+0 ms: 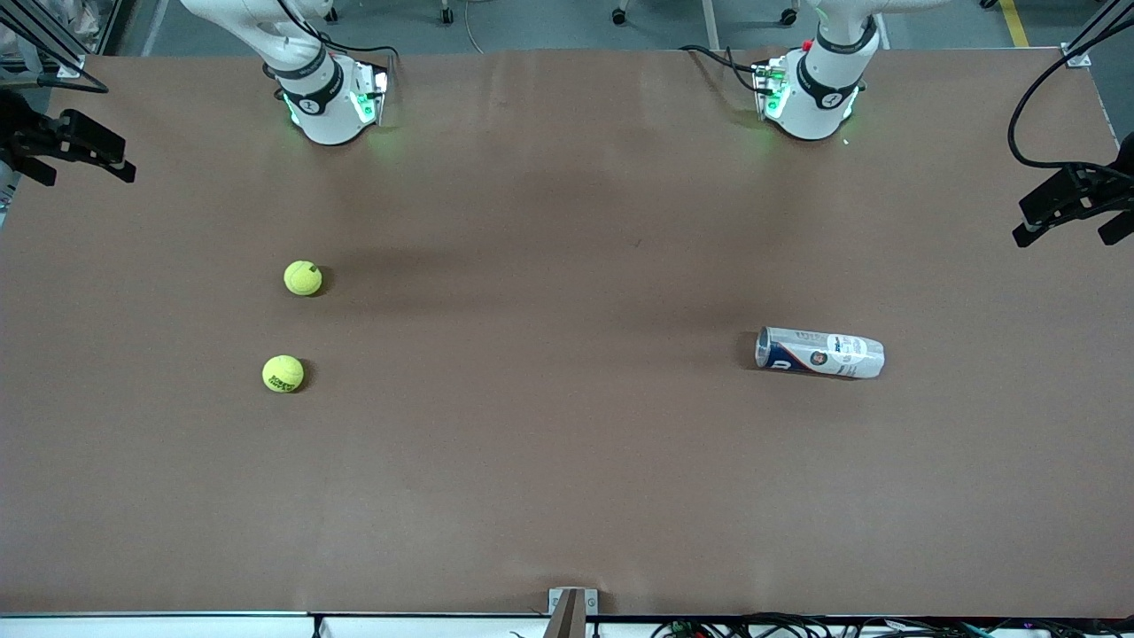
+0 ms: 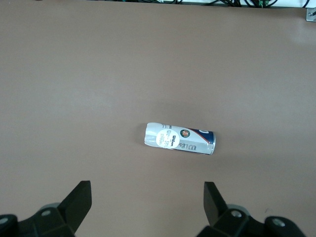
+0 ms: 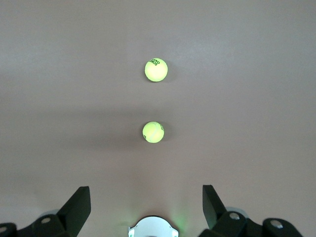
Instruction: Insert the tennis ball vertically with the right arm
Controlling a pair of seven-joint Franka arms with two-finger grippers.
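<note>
Two yellow-green tennis balls lie on the brown table toward the right arm's end: one (image 1: 303, 277) (image 3: 153, 132) farther from the front camera, the other (image 1: 283, 373) (image 3: 156, 69) nearer to it. A white and blue ball can (image 1: 819, 353) (image 2: 180, 138) lies on its side toward the left arm's end. My right gripper (image 3: 146, 197) is open and empty, held high over the table near its own base (image 1: 332, 102). My left gripper (image 2: 147, 195) is open and empty, high above the can. Both grippers show in the front view.
The left arm's base (image 1: 811, 93) stands at the table's edge farthest from the front camera. My black grippers (image 1: 66, 142) (image 1: 1072, 204) reach in at both ends. A small bracket (image 1: 571, 607) sits at the edge nearest the front camera.
</note>
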